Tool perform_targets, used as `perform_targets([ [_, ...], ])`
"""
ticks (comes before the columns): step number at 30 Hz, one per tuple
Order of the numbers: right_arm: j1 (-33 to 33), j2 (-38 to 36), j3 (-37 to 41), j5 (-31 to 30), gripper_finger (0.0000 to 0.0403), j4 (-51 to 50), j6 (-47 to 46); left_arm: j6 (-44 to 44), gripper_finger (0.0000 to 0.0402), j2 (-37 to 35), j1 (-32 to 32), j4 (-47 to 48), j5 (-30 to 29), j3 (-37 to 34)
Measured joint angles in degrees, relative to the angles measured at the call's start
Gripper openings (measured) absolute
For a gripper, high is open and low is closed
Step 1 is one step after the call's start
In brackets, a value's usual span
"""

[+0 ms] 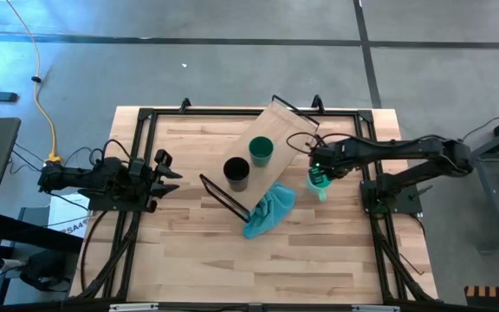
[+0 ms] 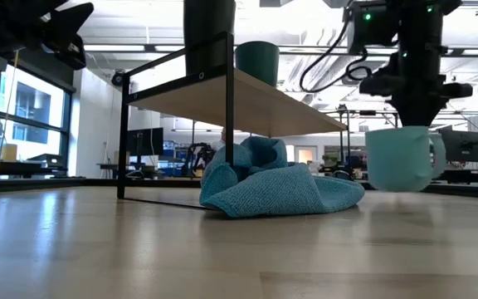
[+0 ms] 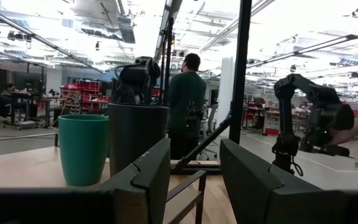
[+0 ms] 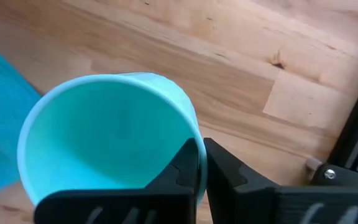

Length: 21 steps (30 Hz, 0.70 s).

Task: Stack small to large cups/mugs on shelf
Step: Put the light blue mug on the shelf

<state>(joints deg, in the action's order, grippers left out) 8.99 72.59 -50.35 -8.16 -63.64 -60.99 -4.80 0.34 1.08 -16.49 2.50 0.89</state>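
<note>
Right gripper (image 4: 201,163) pinching mint mug (image 2: 398,158) by its rim, mug clear of the table (image 1: 189,260), right of the shelf (image 1: 271,143).
Right arm reaches in, wrist pointing down. Mug upright, empty. Black cup (image 1: 236,172) and green cup (image 1: 261,150) sit side by side on shelf. Cloth (image 1: 267,212) at shelf's near end. Left gripper (image 1: 165,169) parked far left, fingers parted, holding nothing.
</note>
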Motion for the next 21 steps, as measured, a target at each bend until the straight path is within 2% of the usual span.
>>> perform_targets([
  [15,0.03,-11.16,-0.25,2.79,0.0000,-5.09,-0.02,-0.02,0.0129,0.01,0.01,-0.03,-2.02,0.00],
  [21,0.96,-11.92,-5.39,2.78,0.0000,-10.67,2.18,-0.13,0.0129,0.02,0.00,-0.04,-2.12,0.00],
])
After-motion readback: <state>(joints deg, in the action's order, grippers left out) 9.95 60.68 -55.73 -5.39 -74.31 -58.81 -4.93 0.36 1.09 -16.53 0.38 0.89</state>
